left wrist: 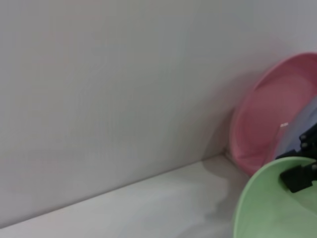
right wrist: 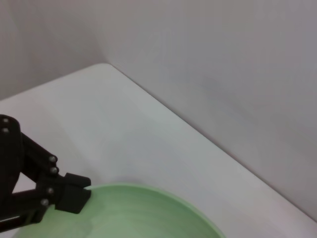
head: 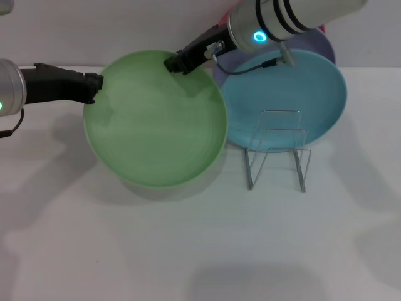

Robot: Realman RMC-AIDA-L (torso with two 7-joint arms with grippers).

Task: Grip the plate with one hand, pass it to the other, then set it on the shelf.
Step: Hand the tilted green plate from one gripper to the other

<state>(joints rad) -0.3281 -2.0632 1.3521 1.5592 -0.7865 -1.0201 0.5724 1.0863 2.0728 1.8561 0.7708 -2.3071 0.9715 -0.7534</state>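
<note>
Left gripper (head: 94,84) clamped the green plate (head: 156,122) at its left rim. Plate was held off the table, left of the wire rack (head: 279,150), face tilted toward the camera. Right gripper (head: 174,63) pinched its top rim.

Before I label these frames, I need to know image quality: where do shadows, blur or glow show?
Head view: soft shadow on the white table under the round light green plastic plate; blue ring light glows. Left wrist view: pink plate looks soft. Right wrist view: even, glare-free.
</note>
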